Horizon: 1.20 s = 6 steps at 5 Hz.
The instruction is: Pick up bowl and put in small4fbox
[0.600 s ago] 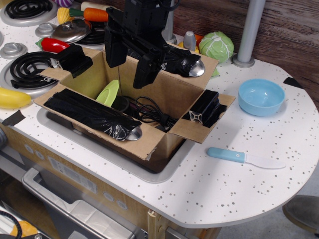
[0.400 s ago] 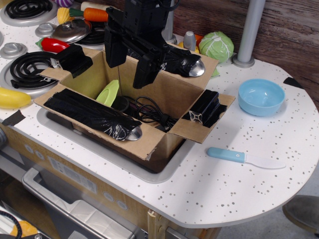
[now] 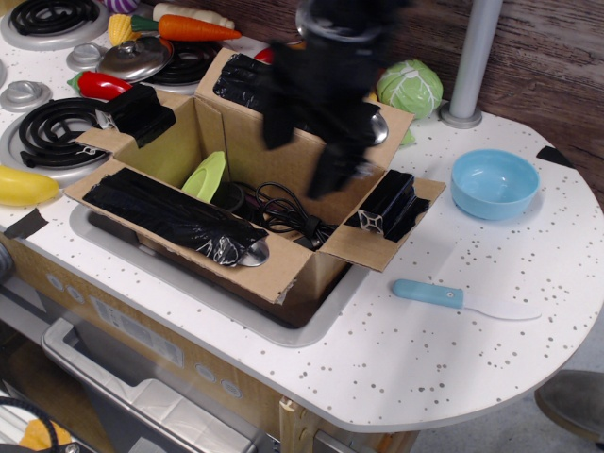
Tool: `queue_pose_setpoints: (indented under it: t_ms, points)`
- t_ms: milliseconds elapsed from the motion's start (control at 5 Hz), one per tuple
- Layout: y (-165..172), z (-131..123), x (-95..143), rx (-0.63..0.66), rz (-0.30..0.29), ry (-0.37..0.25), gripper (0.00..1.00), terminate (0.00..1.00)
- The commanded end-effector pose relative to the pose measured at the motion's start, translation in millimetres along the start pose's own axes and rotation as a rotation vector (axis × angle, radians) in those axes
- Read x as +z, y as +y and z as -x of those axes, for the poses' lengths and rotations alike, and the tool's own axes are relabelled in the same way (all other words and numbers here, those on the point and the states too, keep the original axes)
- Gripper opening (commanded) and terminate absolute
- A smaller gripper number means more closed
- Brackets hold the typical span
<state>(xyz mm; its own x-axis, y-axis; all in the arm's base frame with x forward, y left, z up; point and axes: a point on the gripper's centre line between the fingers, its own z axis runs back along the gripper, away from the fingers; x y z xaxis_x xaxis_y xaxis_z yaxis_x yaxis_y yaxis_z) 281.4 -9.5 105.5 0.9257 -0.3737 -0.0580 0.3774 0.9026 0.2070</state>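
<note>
Nearest the camera, a white countertop [image 3: 444, 359] speckled with dark flecks is seen, its edge rounded on the right. On it a toy knife [image 3: 462, 300] is laid flat, its light-blue handle pointing left and its white blade pointing right, so that its long axis runs nearly across the view.

Behind the knife and well apart from it, the bowl [image 3: 494, 183] is set upright on the counter, its opening turned up. It is round, smooth and glossy, of light-blue plastic; being round, no long axis can be given for it. It is touched by nothing and stands outside the box, to the right of it.

To the left, the small4fbox [image 3: 283, 255] is seated in a grey sink recess [image 3: 189, 283]. It is of brown cardboard, with four flaps spread outward and patched with crinkled black tape. Its long axis runs from far left to near right. Inside it a lime-green scoop-shaped item [image 3: 207, 176] and a coil of black cable [image 3: 278, 209] are seen.

Above the far right part of the box the gripper [image 3: 311, 151] is blurred by motion. Two dark fingers are seen hanging apart with nothing between them, so the jaws are taken as released.

Farther back, a green toy cabbage [image 3: 410, 87], a grey post [image 3: 470, 61], a red pepper [image 3: 102, 85], black coil burners [image 3: 52, 132], a yellow item [image 3: 24, 186] and an orange carrot [image 3: 193, 27] are found.
</note>
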Motion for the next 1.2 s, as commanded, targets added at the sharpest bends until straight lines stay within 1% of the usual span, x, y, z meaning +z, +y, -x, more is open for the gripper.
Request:
queue_pose_setpoints:
  t_ms: [0, 200, 400, 600, 800, 1000]
  points:
    - [-20, -43, 33, 0.000, -0.015, -0.125, 1.00, 0.00]
    - [-39, -69, 48, -0.020, 0.013, -0.157, 1.00, 0.00]
    - [-63, -96, 52, -0.035, 0.037, -0.214, 1.00, 0.00]
    - [-72, -123, 45, -0.079, 0.068, -0.259, 1.00, 0.00]
    - [-77, -150, 30, -0.160, 0.062, -0.317, 1.00, 0.00]
    - [-76, -175, 16, -0.206, 0.046, -0.381, 1.00, 0.00]
